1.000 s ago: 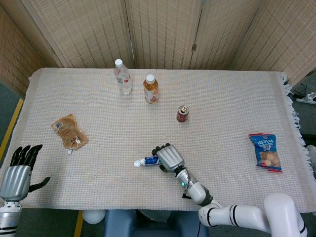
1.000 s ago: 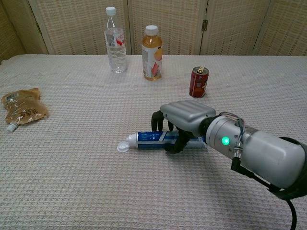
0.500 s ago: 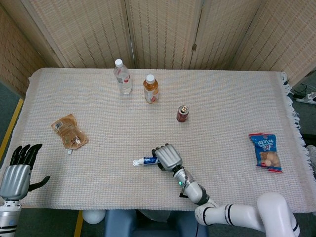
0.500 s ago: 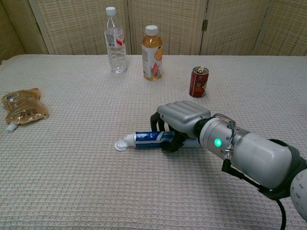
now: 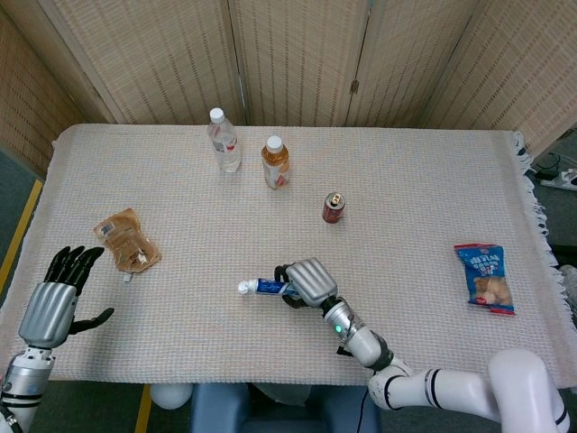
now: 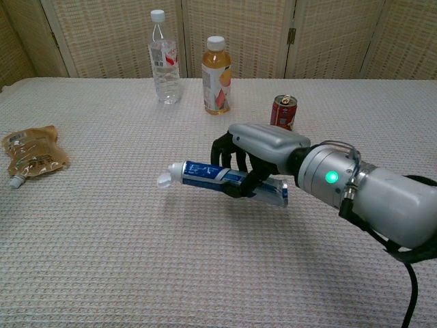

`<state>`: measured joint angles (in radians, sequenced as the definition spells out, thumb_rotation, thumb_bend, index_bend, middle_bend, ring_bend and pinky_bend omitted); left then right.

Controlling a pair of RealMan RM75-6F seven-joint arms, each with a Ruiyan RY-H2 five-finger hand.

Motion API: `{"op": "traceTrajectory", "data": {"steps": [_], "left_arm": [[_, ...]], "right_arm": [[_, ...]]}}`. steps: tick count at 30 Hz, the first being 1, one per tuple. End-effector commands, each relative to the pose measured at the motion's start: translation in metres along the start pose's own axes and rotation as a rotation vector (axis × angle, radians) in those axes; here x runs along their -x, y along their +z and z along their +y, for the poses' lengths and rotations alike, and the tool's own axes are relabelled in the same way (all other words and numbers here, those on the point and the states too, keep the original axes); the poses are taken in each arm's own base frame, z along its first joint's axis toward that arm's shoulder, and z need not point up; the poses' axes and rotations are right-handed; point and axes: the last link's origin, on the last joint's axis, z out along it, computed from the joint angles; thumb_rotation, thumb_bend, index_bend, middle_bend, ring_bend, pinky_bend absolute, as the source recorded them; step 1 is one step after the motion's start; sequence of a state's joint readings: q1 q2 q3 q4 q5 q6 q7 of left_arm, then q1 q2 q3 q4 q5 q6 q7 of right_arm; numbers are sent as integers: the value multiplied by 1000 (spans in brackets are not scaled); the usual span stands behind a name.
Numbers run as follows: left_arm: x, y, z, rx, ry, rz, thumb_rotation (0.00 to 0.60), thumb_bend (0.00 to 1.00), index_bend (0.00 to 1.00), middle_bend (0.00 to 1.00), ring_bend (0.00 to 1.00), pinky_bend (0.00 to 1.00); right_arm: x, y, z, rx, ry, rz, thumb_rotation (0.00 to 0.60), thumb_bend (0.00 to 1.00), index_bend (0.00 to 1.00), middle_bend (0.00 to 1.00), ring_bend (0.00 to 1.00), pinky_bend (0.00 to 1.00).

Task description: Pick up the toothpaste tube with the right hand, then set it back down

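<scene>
Lifted now off the tablecloth (image 6: pixel 102 225) where it lay a second ago: toothpaste tube (image 6: pixel 212 175) up in the air, cap end pointing left. Gripped around the middle by the right hand (image 6: pixel 256 160), fingers curled under, probably for balance. Raised slightly too, the left hand (image 5: pixel 54 302), spread and holding nothing. Next, judging by the task, higher up off the cloth.

The robot's right hand (image 6: pixel 263 158), fingers curled, grips a toothpaste tube (image 6: pixel 218 175) clear of the desk (image 6: pixel 102 239), forearm reaching forward; its left hand (image 5: pixel 54 302) hovers low, fingers spread.
</scene>
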<state>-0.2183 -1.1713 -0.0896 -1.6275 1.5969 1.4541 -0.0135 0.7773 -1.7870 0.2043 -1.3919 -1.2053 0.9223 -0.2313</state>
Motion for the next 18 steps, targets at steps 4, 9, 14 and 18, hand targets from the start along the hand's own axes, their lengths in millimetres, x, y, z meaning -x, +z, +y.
{"op": "traceTrajectory", "data": {"steps": [4, 9, 14, 18], "left_arm": [[-1, 21, 30, 131, -46, 4, 600, 215, 68, 151, 106, 0], [3, 36, 54, 220, -51, -3, 600, 215, 16, 147, 106, 0], [11, 47, 77, 294, -20, -23, 600, 215, 0, 131, 104, 0], [18, 56, 91, 333, -1, -30, 600, 215, 0, 121, 103, 0]], "right_arm": [[-29, -9, 5, -124, 367, 35, 600, 955, 724, 615, 660, 605], [-30, -9, 8, -168, 526, -6, 600, 957, 724, 616, 660, 605], [-27, -9, 7, -203, 674, -55, 600, 968, 725, 616, 659, 605], [-24, -8, 7, -228, 724, -87, 600, 973, 726, 616, 658, 605]]}}
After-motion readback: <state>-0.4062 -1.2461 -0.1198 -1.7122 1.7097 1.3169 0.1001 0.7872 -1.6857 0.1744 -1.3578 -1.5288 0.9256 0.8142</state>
